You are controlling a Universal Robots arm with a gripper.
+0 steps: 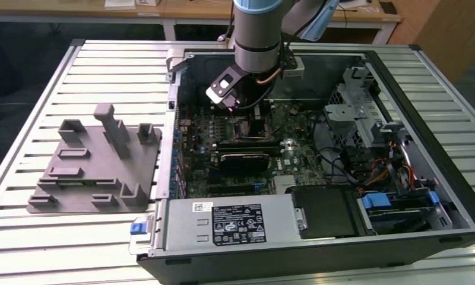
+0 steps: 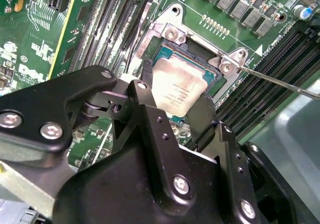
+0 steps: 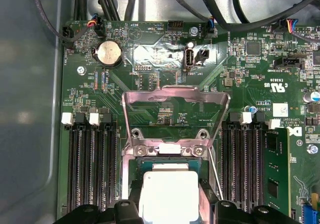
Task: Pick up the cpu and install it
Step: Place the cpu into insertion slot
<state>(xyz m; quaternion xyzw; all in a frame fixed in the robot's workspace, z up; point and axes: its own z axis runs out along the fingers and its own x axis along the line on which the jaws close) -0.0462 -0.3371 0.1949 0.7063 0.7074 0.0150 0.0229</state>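
Observation:
The cpu (image 2: 179,89), a small square chip with a silvery top plate, sits between my gripper's (image 2: 176,102) black fingers (image 2: 143,99), one on each side of it. It hangs just over the open socket (image 2: 165,53) of the green motherboard (image 1: 297,157). The first wrist view has the cpu (image 3: 167,194) above the socket frame (image 3: 167,150), with the metal load plate (image 3: 175,101) flipped up behind it. In the exterior view my gripper (image 1: 241,111) reaches down into the open computer case (image 1: 427,136).
A thin socket lever wire (image 2: 280,81) runs beside the socket. Memory slots (image 3: 92,169) flank it on both sides. A coin battery (image 3: 109,52) and cables (image 3: 220,3) lie beyond. A grey fixture plate (image 1: 95,172) with upright posts stands on the slatted table (image 1: 31,237).

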